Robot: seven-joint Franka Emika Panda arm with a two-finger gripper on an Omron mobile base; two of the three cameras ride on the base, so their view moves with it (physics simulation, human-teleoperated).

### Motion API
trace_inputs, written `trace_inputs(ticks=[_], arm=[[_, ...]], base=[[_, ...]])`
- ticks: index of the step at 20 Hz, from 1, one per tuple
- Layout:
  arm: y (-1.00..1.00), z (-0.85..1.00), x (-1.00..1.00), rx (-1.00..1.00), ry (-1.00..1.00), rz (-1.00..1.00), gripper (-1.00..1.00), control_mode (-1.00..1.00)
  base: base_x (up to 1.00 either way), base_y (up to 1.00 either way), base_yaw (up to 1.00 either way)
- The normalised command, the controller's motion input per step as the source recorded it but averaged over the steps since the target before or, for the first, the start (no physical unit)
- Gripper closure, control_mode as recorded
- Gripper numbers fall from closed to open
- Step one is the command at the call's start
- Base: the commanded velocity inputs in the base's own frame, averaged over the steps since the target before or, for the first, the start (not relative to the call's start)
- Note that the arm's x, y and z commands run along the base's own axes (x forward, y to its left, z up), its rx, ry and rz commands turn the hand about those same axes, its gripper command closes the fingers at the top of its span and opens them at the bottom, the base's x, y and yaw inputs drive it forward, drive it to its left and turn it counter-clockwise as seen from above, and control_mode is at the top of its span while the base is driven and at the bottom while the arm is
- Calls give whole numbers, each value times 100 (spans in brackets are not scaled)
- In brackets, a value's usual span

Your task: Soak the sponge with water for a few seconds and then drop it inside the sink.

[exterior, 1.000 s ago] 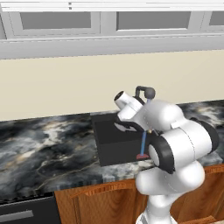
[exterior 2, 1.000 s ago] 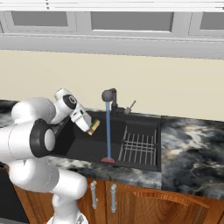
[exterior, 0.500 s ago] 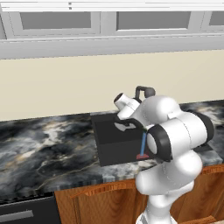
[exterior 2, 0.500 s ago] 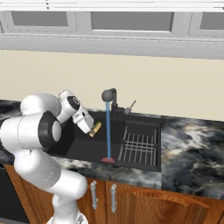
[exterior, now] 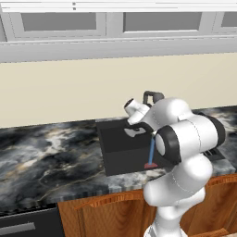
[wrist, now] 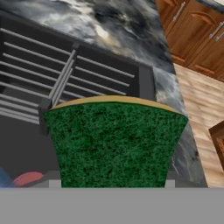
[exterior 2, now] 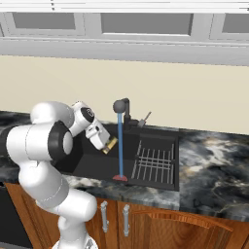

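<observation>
The sponge (exterior 2: 111,144), a small yellow block with a green layer, hangs over the left half of the black sink (exterior 2: 92,163), held in my gripper (exterior 2: 107,143), which is shut on it. It sits just left of the water (exterior 2: 120,151), a thin blue stream falling from the dark tap (exterior 2: 121,105) to a reddish patch (exterior 2: 120,178); I cannot tell whether they touch. In the hand view the sponge's green face (wrist: 114,144) is close up, its yellow layer along the top. From the left base view, the water (exterior: 151,150) drops into the sink (exterior: 118,148) beside my arm.
A wire rack (exterior 2: 153,164) lies in the sink's right half, also seen beyond the sponge as the rack (wrist: 65,72). Grey-black marbled counter (exterior 2: 214,151) surrounds the basin, with wooden cabinet doors (exterior 2: 160,223) below and a cream wall behind.
My gripper has carried the sponge a little to the right, closer to the blue stream. The arm's elbow has swung along with it.
</observation>
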Motion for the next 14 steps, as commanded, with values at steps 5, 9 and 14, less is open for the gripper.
trace_inputs(ticks=[5,9,14], arm=[[-6,-10,0,0,0,-1,100,-100],[0,-21,10,0,0,0,100,-100],[0,-8,23,0,0,0,100,-100]], base=[[0,0,0],[0,0,0],[0,0,0]])
